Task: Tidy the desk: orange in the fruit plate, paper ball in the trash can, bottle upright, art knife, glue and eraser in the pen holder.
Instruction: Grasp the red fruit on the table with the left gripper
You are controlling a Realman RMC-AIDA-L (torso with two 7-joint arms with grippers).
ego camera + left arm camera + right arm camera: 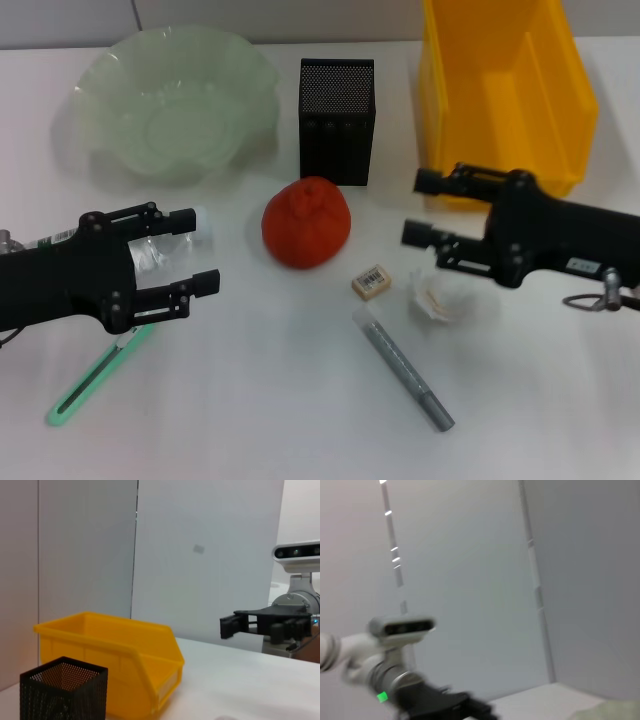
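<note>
The orange [306,222] lies mid-table in front of the pen holder [337,120]. The fruit plate [170,100] is at the back left and the trash can [505,90] at the back right. The bottle [150,252] lies on its side under my left gripper [197,251], which is open with its fingers either side of the bottle's end. My right gripper [418,207] is open and empty, above the paper ball [440,297]. The eraser [371,281], glue [405,370] and art knife [95,378] lie on the table in front.
The left wrist view shows the trash can [107,665], the pen holder [64,690] and the right gripper [240,625] farther off. The right wrist view shows the left arm's wrist camera [400,627] and a wall behind. White table all around.
</note>
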